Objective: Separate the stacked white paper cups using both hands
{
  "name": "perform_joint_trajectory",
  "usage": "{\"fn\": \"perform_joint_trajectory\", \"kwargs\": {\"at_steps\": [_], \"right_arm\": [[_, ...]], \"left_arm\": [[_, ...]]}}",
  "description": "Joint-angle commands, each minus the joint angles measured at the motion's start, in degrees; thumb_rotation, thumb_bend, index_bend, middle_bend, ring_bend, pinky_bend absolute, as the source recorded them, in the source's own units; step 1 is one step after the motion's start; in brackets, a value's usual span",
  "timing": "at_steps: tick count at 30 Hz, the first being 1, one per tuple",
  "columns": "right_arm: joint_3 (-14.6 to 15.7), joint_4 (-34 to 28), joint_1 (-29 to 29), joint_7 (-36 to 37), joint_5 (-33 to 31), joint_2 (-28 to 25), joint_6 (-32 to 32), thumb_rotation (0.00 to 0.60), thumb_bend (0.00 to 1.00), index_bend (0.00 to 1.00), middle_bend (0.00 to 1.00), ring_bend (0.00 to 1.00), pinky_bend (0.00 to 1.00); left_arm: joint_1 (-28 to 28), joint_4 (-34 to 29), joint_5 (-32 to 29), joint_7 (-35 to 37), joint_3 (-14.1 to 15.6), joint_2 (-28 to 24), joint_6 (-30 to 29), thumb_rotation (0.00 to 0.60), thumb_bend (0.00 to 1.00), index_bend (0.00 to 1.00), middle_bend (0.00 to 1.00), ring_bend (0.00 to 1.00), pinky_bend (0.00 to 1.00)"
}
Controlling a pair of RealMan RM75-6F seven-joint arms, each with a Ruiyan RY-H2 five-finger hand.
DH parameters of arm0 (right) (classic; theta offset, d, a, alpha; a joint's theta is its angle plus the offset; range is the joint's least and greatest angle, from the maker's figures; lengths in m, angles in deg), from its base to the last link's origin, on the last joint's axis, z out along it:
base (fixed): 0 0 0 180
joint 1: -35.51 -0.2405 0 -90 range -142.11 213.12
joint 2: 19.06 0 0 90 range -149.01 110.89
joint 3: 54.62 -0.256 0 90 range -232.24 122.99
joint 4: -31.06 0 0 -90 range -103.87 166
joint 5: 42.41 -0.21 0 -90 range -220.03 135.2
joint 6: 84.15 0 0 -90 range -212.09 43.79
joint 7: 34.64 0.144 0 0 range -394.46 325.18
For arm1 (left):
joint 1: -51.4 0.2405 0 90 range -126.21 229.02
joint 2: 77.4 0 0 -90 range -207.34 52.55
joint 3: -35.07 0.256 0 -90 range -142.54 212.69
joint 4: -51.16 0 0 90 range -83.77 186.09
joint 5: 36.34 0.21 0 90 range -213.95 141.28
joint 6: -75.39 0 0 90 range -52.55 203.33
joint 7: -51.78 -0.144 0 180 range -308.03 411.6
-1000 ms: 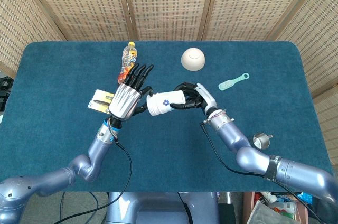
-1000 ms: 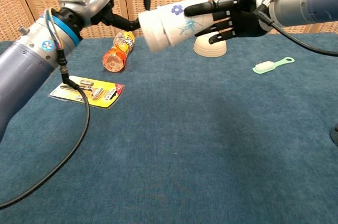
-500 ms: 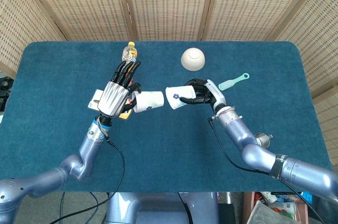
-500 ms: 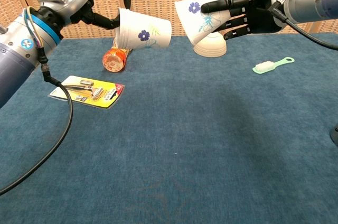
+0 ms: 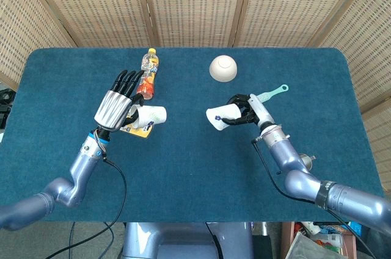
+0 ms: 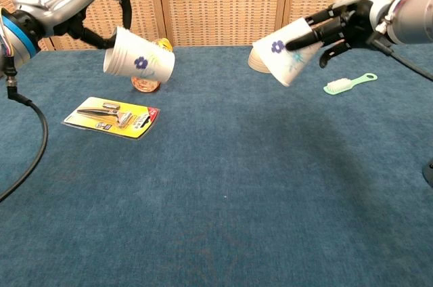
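- Head view: the left hand (image 5: 115,107) holds one white paper cup (image 5: 149,116) above the blue tabletop (image 5: 183,167), the cup lying sideways with its mouth toward the hand and its base pointing right.
- Head view: the hand's dark fingers (image 5: 126,79) stretch up toward the far edge, while the cup is gripped at its rim under the palm.
- Head view: the right hand (image 5: 246,112) grips the second paper cup (image 5: 220,117), tilted, its wide end toward the left and its narrow end in the curled fingers.
- Head view: the two cups are well apart, with bare tabletop between them.
- Head view: an orange bottle (image 5: 147,72) lies near the left hand's fingertips, a yellow card pack (image 5: 138,129) peeks out beneath that hand, a white bowl (image 5: 223,68) sits upside down toward the far edge, and a green brush (image 5: 272,93) lies just beyond the right hand. A small metal cup (image 5: 307,160) stands beside the right forearm.
- Chest view: the left hand (image 6: 81,3) pinches the left cup (image 6: 139,57) at its rim, clear of the tabletop (image 6: 223,199), blue flower print facing the camera.
- Chest view: the right hand (image 6: 342,23) clasps the other cup (image 6: 285,59), which slants down to the left, in front of the white bowl (image 6: 256,62).
- Chest view: the yellow card pack (image 6: 111,116) lies flat below the left cup, the orange bottle (image 6: 147,82) behind it, and the green brush (image 6: 348,83) under the right hand.
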Motion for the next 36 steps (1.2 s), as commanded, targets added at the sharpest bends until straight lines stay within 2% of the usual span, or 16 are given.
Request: {"fn": "perform_joint_trajectory", "kwargs": {"at_steps": [1, 5, 11, 12, 14, 16, 18, 19, 21, 23, 27, 30, 36], "right_arm": [[3.51, 2.19, -0.26, -4.70, 3.08, 1.58, -3.39, 0.600, 0.37, 0.61, 0.65, 0.48, 0.66], [6.00, 4.63, 0.12, -8.58, 5.93, 3.62, -6.31, 0.600, 0.37, 0.61, 0.65, 0.48, 0.66], [7.93, 7.90, 0.85, -12.10, 9.17, 5.89, -8.79, 0.600, 0.37, 0.61, 0.64, 0.48, 0.66], [8.44, 8.60, 0.94, -13.18, 9.97, 6.23, -9.37, 0.600, 0.37, 0.61, 0.64, 0.48, 0.66], [8.80, 9.60, 1.18, -14.54, 10.98, 6.97, -10.42, 0.600, 0.37, 0.60, 0.61, 0.48, 0.65], [9.17, 10.13, 1.39, -15.66, 11.83, 7.29, -10.94, 0.600, 0.35, 0.52, 0.52, 0.43, 0.59], [9.58, 10.27, 1.79, -16.67, 13.15, 7.33, -11.19, 0.600, 0.24, 0.30, 0.31, 0.27, 0.40], [9.72, 10.16, 2.00, -16.99, 13.73, 7.22, -11.26, 0.600, 0.19, 0.24, 0.24, 0.20, 0.34], [9.99, 9.61, 2.39, -17.82, 14.64, 6.80, -11.46, 0.600, 0.11, 0.13, 0.09, 0.06, 0.20], [10.12, 8.97, 2.66, -18.54, 15.37, 6.33, -11.95, 0.600, 0.10, 0.11, 0.05, 0.03, 0.17], [10.36, 5.17, 4.36, -19.43, 18.76, 3.95, -15.36, 0.600, 0.09, 0.10, 0.03, 0.02, 0.13], [11.60, 1.38, 7.13, -19.52, 24.40, 0.81, -19.49, 0.600, 0.06, 0.10, 0.03, 0.02, 0.09], [15.56, -2.61, 14.88, -16.44, 36.27, -3.67, -29.82, 0.600, 0.00, 0.10, 0.03, 0.00, 0.01]], "left_arm": [[-0.06, -6.84, -5.73, -6.31, 1.16, -6.32, 9.07, 0.600, 0.57, 0.75, 0.00, 0.00, 0.00], [-0.79, -11.59, -11.26, -12.22, 0.96, -9.29, 14.56, 0.600, 0.57, 0.75, 0.00, 0.00, 0.00], [-1.64, -13.28, -16.24, -17.39, 0.87, -9.40, 17.24, 0.600, 0.57, 0.75, 0.00, 0.00, 0.00], [-1.91, -13.56, -17.47, -18.51, 0.92, -9.44, 18.02, 0.600, 0.57, 0.70, 0.00, 0.00, 0.00], [-2.37, -14.24, -19.52, -20.24, 0.84, -9.58, 18.90, 0.600, 0.57, 0.52, 0.00, 0.00, 0.00], [-2.63, -14.70, -20.80, -21.23, 0.72, -9.61, 19.10, 0.600, 0.57, 0.23, 0.00, 0.00, 0.00], [-2.80, -15.35, -21.94, -21.99, 0.51, -9.70, 18.79, 0.600, 0.55, 0.05, 0.00, 0.00, 0.00], [-2.83, -15.61, -22.26, -22.20, 0.44, -9.81, 18.60, 0.600, 0.52, 0.01, 0.00, 0.00, 0.00], [-2.82, -16.24, -22.75, -22.54, 0.26, -10.16, 18.02, 0.600, 0.48, 0.00, 0.00, 0.00, 0.00], [-2.71, -16.81, -22.91, -22.46, -0.01, -10.55, 17.38, 0.600, 0.47, 0.00, 0.00, 0.00, 0.00], [-1.62, -19.58, -22.62, -20.86, -1.40, -12.66, 14.37, 0.600, 0.47, 0.00, 0.00, 0.00, 0.00], [0.32, -22.97, -21.46, -18.73, -1.78, -15.63, 11.45, 0.600, 0.46, 0.00, 0.00, 0.00, 0.00], [7.82, -29.12, -17.62, -12.68, 0.06, -21.23, 2.87, 0.600, 0.43, 0.00, 0.00, 0.00, 0.00]]}}
